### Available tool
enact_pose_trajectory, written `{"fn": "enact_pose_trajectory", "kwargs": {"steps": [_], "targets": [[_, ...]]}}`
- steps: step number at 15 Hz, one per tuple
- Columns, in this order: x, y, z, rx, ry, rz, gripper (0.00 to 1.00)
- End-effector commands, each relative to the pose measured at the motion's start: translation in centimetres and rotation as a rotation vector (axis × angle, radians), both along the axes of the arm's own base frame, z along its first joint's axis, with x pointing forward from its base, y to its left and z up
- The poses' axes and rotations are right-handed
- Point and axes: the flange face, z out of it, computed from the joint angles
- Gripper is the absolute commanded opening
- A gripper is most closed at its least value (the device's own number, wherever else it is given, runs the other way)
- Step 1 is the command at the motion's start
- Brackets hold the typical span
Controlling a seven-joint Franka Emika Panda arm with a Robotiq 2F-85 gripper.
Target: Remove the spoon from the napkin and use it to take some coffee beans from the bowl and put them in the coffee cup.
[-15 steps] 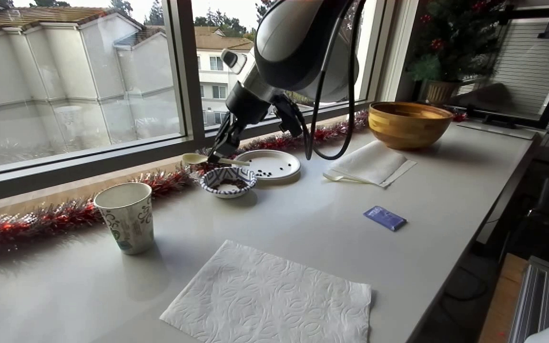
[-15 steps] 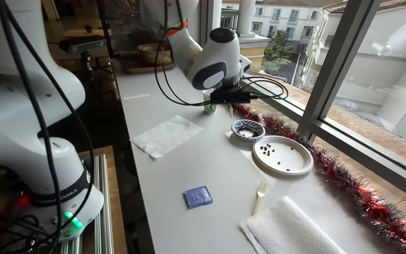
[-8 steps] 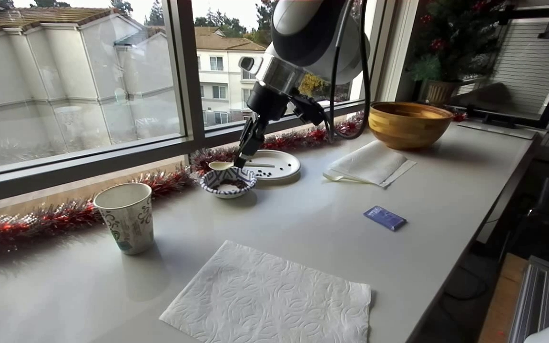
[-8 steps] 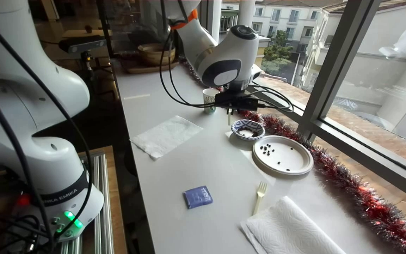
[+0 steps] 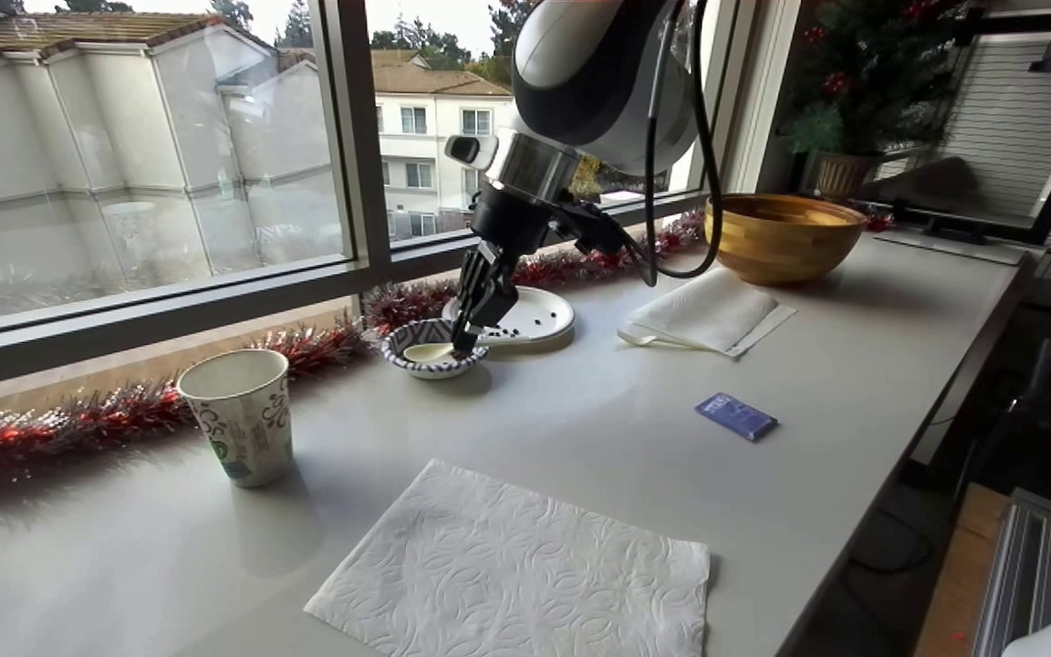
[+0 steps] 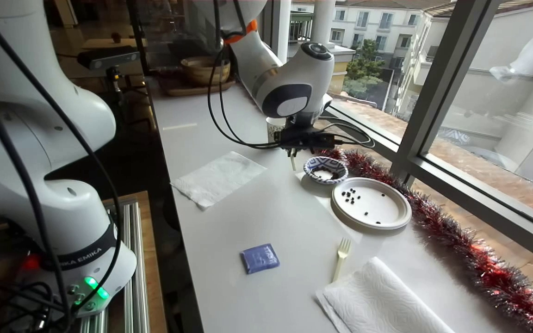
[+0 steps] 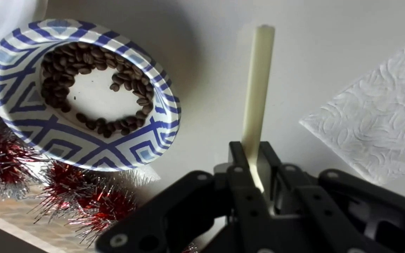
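Observation:
My gripper point(image 5: 463, 347) is shut on the pale cream spoon point(image 5: 428, 352); the wrist view shows the jaws point(image 7: 251, 149) around its handle point(image 7: 258, 84). The spoon's scoop end is hidden there. The spoon is beside the bowl, over the counter on the napkin side. The blue-and-white patterned bowl point(image 7: 83, 147), also in an exterior view point(image 6: 323, 163), holds a ring of dark coffee beans point(image 7: 58, 77). The paper coffee cup point(image 5: 247, 424) stands upright and is partly hidden behind the gripper in an exterior view point(image 6: 273, 127). The textured white napkin point(image 5: 535, 566) lies flat point(image 6: 220, 178).
A white plate point(image 6: 389, 209) with several loose beans is beside the bowl. A fork point(image 6: 340, 259) sticks out from a folded napkin point(image 6: 387, 300). A blue packet point(image 5: 737, 417) lies on the counter. A wooden bowl point(image 5: 783, 242) stands farther along. Tinsel point(image 5: 78, 420) runs along the window.
My gripper, holding the spoon, has moved away from the cup side to beside the bowl, then lowered and shifted away from the window. The bowl, cup and napkin have not moved.

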Motion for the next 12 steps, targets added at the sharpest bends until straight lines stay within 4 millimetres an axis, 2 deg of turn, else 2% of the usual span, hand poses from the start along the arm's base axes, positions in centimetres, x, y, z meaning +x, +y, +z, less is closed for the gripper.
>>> {"fn": "enact_pose_trajectory", "kwargs": {"steps": [1,8,11,12], "targets": [[-0.3,1.0,-2.3,-0.027,-0.03,0.073,0.04],[0.4,1.7,-7.1,-0.056,-0.06,0.117,0.04],[0.6,1.8,-8.4,-0.058,-0.064,0.13,0.04],[0.6,1.9,-8.2,-0.058,-0.07,0.131,0.37]]}}
